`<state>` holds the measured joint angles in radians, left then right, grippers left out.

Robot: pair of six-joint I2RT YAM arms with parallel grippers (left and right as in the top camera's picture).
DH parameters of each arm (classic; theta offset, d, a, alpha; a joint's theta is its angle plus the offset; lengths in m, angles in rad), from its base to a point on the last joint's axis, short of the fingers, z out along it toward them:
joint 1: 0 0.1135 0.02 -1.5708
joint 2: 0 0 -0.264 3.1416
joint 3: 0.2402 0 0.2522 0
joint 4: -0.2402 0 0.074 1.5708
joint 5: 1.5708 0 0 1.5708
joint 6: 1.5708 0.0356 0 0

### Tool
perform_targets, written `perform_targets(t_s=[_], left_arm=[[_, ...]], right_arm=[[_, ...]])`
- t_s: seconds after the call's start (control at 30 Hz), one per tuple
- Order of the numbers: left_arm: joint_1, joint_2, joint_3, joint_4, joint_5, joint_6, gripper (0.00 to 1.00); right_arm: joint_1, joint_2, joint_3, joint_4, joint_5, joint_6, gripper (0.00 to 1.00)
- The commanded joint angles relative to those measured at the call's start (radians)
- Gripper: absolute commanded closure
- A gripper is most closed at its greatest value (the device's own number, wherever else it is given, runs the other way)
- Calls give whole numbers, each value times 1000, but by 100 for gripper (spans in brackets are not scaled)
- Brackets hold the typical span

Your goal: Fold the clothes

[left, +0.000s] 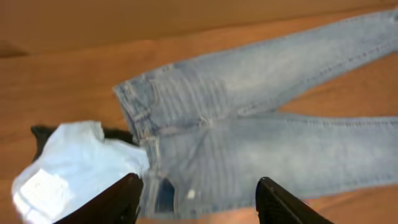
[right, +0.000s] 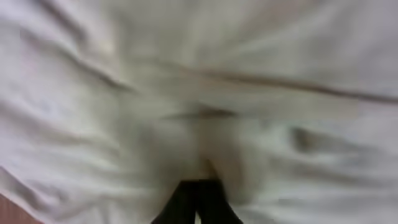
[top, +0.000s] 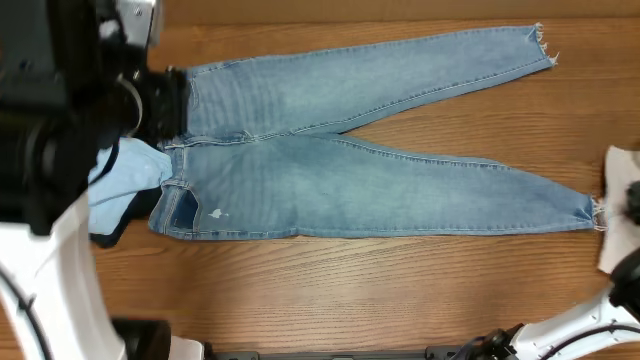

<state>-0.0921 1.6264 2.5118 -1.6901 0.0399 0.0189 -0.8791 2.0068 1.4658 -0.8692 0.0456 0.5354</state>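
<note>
Jeans (top: pixel 350 190) flat on desk (top: pixel 330 290), legs splayed. Left jaws wide apart above waistband (left: pixel 140 118); blue shirt (left: pixel 74 168) right beside, easy to snag. Right jaws clenched in cream cloth (right: pixel 199 93), could drag it.

The table (top: pixel 330 300) is viewed from straight above by the overhead camera, the jeans (top: pixel 350 170) taken in whole. Their waist and the sky-blue shirt (top: pixel 125 170) are shared with the left wrist view, tilted down from some height. The right wrist view is pressed close to the cream-white garment (right: pixel 199 93), blurred, seemingly the one at the overhead's right edge.
</note>
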Motion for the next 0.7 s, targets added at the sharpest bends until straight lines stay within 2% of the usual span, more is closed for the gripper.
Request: perform_targets(t_s=[0.0,0.03,0.1,0.17,0.23,0.3,0.37,0.4,0.47,0.53,0.57,0.67], left_arm=[[-6,-108,-186,0,-14,4,37],[-6,-148,-282,0,-17,3,37],[-6,-196,-431,0,-10,-32,37],[-6,-224,-560,1,-10,-90,38],[-6,-234,-759,1,-14,-242,39],[-6,-233,-891,24,-26,-307,42],[-6,-233,-1039,79,-56,-352,42],[-6,-234,-1099,104,-79,-369,42],[-3,-233,-1275,197,-100,-388,27],[18,-233,-1452,345,-34,-401,18],[28,-233,-1508,412,-12,-405,15],[79,-227,-1634,632,-13,-518,13]], right_arm=[[-6,-8,112,-31,-188,-15,90],[4,-24,122,-29,-314,-50,74],[31,-58,122,-73,-450,-95,58],[57,-66,122,-141,-454,-118,54],[118,-66,121,-236,-467,-178,48],[169,-66,121,-281,-465,-233,42],[220,-66,116,-303,-430,-261,28],[240,-66,107,-306,-409,-264,25],[259,-65,104,-342,-406,-271,24],[269,-65,104,-386,-406,-280,23],[273,-65,104,-394,-406,-280,23],[286,-65,104,-416,-406,-283,22]])
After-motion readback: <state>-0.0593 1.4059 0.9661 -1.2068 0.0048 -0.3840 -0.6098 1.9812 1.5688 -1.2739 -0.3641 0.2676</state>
